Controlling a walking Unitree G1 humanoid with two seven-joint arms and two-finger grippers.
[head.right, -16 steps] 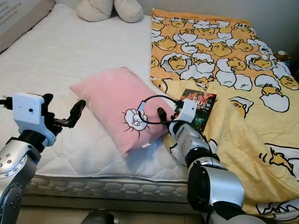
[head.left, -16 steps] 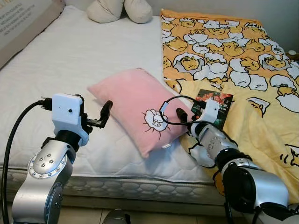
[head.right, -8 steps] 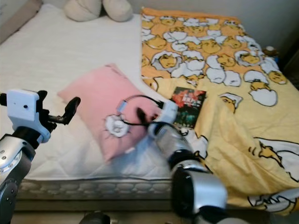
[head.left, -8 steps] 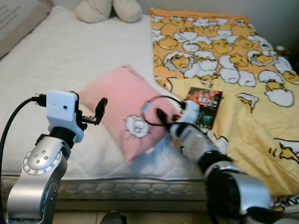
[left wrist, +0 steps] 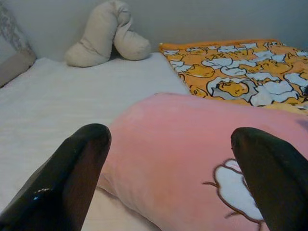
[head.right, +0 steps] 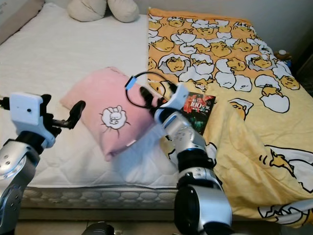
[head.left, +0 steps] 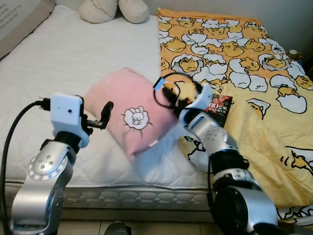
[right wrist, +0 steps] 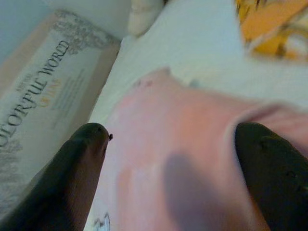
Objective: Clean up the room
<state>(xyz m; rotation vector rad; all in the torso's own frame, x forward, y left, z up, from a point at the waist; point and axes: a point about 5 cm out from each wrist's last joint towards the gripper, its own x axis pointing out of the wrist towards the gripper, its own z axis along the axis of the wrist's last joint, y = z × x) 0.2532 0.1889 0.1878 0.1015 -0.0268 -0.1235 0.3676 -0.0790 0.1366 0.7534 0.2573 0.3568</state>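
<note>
We face the bed (head.left: 73, 54), its white mattress bare on our left half and an orange-and-yellow cartoon blanket (head.left: 244, 58) spread over the right half. A cream plush cushion (head.left: 113, 10) sits at the head edge. The pink pillow (head.left: 129, 105), printed with a small white rabbit, lies askew near the foot edge, at the blanket's border, its right side lifted. A dark book (head.left: 218, 108) rests on the blanket just beside it.

We judge the step in hand to be taking hold of the pillow so it can be set straight. Our right gripper (head.left: 172, 95) is pressed against the pillow's raised right edge, and the right wrist view shows its two fingers (right wrist: 82, 168) spread wide with pink fabric between them. Our left gripper (head.left: 103, 117) hovers just off the pillow's left edge, its fingers (left wrist: 72, 168) also apart and holding nothing.

Next, we think, our right gripper needs to let the pillow back down and move right, to the book.
</note>
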